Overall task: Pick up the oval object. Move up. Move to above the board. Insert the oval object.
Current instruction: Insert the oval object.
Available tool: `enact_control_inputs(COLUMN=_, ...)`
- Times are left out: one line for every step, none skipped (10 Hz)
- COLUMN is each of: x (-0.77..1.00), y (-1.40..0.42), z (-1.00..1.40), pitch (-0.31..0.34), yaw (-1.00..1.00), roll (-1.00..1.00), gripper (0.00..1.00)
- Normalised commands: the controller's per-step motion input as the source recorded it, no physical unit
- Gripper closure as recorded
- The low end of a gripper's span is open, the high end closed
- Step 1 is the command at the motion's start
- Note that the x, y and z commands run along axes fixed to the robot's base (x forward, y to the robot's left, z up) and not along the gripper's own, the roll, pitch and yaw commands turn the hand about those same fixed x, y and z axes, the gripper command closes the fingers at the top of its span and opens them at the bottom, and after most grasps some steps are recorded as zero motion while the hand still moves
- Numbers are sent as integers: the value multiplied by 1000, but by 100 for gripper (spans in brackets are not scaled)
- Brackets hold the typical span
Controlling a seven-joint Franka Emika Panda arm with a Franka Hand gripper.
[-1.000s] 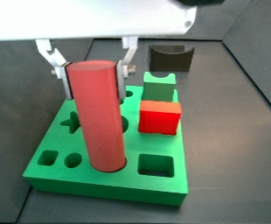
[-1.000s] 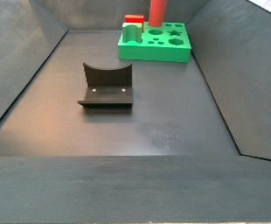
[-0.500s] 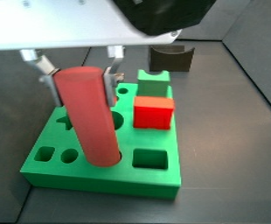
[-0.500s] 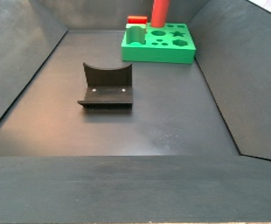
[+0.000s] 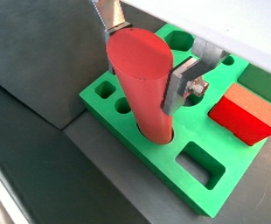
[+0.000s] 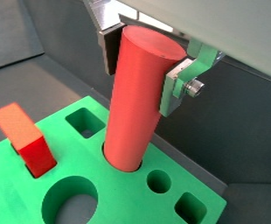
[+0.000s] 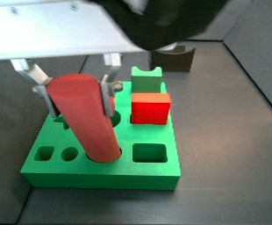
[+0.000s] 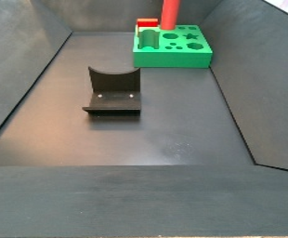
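Observation:
The oval object, a tall salmon-red peg (image 7: 89, 119), stands tilted with its lower end in a hole of the green board (image 7: 103, 171). My gripper (image 7: 74, 86) is shut on the peg's upper end, one silver finger on each side. Both wrist views show the peg (image 5: 144, 87) (image 6: 135, 96) between the fingers (image 5: 183, 83) (image 6: 179, 83) and entering the board (image 5: 162, 166) (image 6: 114, 192). In a side view the peg (image 8: 169, 11) and board (image 8: 174, 54) sit at the far end of the bin; the gripper is out of that frame.
A bright red cube (image 7: 153, 110) stands on the board beside the peg, with a small green block (image 7: 148, 79) behind it. The dark fixture (image 8: 111, 90) stands mid-floor. Grey bin walls rise close behind the board.
The peg has tilted further in the hole. The board has slid sideways along the back wall with the peg. The gripper has stayed shut on the peg's top.

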Motion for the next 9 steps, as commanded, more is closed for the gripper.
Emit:
enact_control_inputs(x=1000, y=0, z=-637, pitch=0, yaw=86, roll=-219, gripper=100)
enact_control_inputs(x=1000, y=0, z=-643, pitch=0, yaw=0, roll=-214, gripper=100)
enact_control_inputs(x=1000, y=183, z=-866, pitch=0, yaw=0, roll=-110, gripper=100)
enact_control_inputs(x=1000, y=326, z=-994, pitch=0, yaw=-14, roll=-93, gripper=100)
enact_control_inputs(x=1000, y=334, z=-1000, pitch=0, yaw=-29, roll=-84, gripper=100)
enact_control_inputs(x=1000, y=354, z=-1000, pitch=0, yaw=-34, roll=-86, gripper=100)
enact_control_inputs(x=1000, y=357, z=-1000, pitch=0, yaw=0, roll=-81, gripper=100)
enact_control_inputs(x=206, y=0, z=40, pitch=189, yaw=-174, roll=0, gripper=100)
enact_control_inputs(x=0, y=0, z=0, pitch=0, yaw=0, roll=0, gripper=100)
